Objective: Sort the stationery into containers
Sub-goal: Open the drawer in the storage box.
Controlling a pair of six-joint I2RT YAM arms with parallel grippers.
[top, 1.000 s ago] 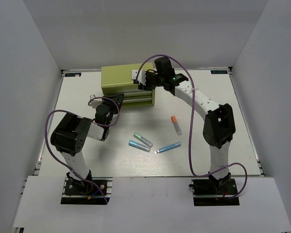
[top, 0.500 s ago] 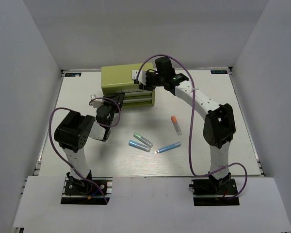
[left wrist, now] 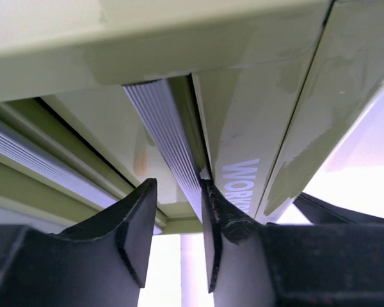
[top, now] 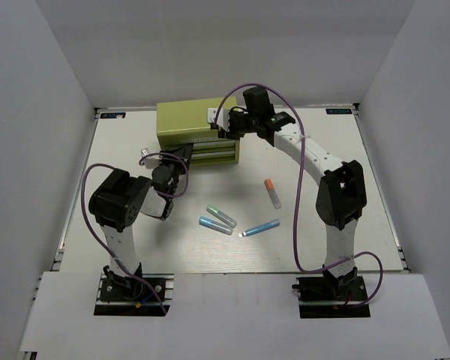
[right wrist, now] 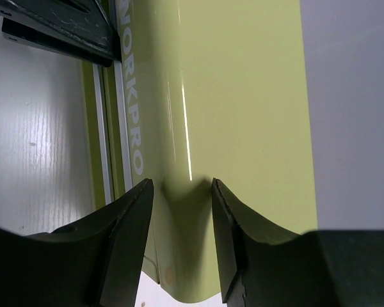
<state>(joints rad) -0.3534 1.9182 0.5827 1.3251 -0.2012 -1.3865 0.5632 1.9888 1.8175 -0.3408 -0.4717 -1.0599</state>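
The olive-green chest (top: 189, 120) stands at the back middle, its drawers (top: 214, 153) facing the arms. My left gripper (top: 182, 156) is at the left end of the drawer fronts. In the left wrist view it (left wrist: 178, 192) is open, its jaws astride a ribbed drawer handle (left wrist: 160, 121) that touches the right finger. My right gripper (top: 223, 124) is open and empty over the chest's top right corner (right wrist: 243, 96). The orange-capped marker (top: 272, 192), green-capped marker (top: 221, 216), light blue marker (top: 215, 225) and slim blue marker (top: 260, 227) lie on the table.
White walls enclose the table on three sides. Purple cables loop off both arms. The pale lettering on the chest front shows in both wrist views (left wrist: 240, 185) (right wrist: 133, 128).
My left arm has moved only slightly, its gripper still at the drawer fronts. My right gripper has shifted slightly right on the chest top. The markers have not moved.
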